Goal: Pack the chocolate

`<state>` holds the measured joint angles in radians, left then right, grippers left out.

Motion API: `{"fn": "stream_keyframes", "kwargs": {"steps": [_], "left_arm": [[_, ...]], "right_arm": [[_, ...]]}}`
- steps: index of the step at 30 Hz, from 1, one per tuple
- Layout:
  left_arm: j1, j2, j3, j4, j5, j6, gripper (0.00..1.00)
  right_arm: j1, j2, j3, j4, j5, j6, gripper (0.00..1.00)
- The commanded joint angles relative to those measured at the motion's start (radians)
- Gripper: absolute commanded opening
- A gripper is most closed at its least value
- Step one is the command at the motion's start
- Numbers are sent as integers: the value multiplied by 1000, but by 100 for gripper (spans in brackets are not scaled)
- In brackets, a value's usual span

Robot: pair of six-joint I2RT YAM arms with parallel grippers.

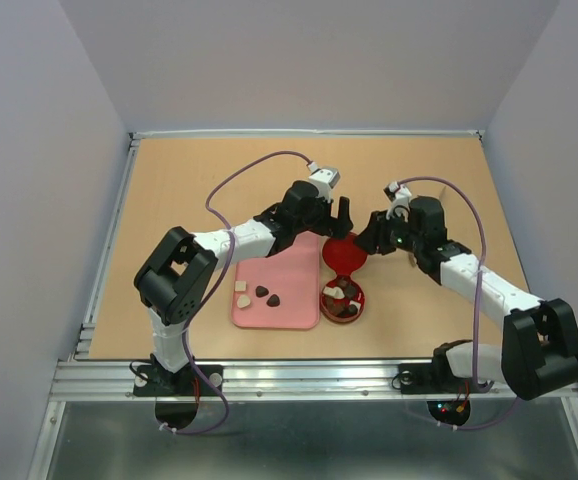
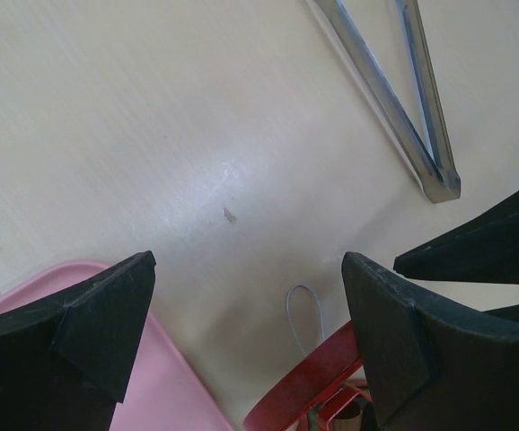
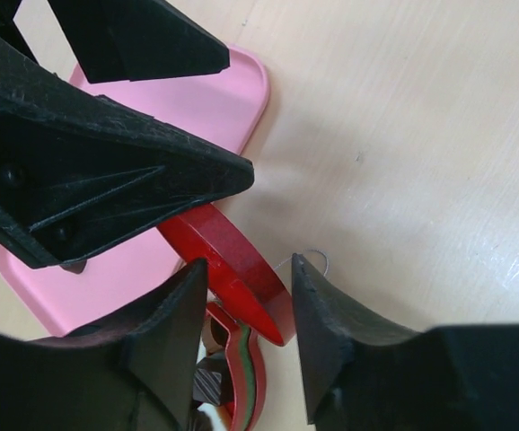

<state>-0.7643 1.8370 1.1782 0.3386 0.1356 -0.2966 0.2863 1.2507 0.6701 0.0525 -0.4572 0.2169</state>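
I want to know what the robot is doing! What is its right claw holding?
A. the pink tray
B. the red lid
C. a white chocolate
B: in the right wrist view, the right gripper has its two fingers partly open around the rim of the red lid, next to the pink tray.

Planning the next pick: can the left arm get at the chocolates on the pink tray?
Probably yes: the left claw hangs open and empty, and nothing covers the chocolates on the pink tray.
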Motion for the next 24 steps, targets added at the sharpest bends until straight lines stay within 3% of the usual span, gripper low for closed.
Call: {"fn": "stream_keyframes", "kwargs": {"steps": [1,6,15,24], "left_arm": [[-6,-77,-12,14,25,8,97],[-6,-90,-17,14,30,8,96],[-6,-117,-49,28,47,4,96],[-4,-93,-45,19,-19,46,96]], "right_arm": [[17,-10,-27,17,40,-24,50],[28,-39,-35,6,67,-16,57],[56,-74,-41,-29,137,5,59],[169,-154,23,-334,386,157,54]]}}
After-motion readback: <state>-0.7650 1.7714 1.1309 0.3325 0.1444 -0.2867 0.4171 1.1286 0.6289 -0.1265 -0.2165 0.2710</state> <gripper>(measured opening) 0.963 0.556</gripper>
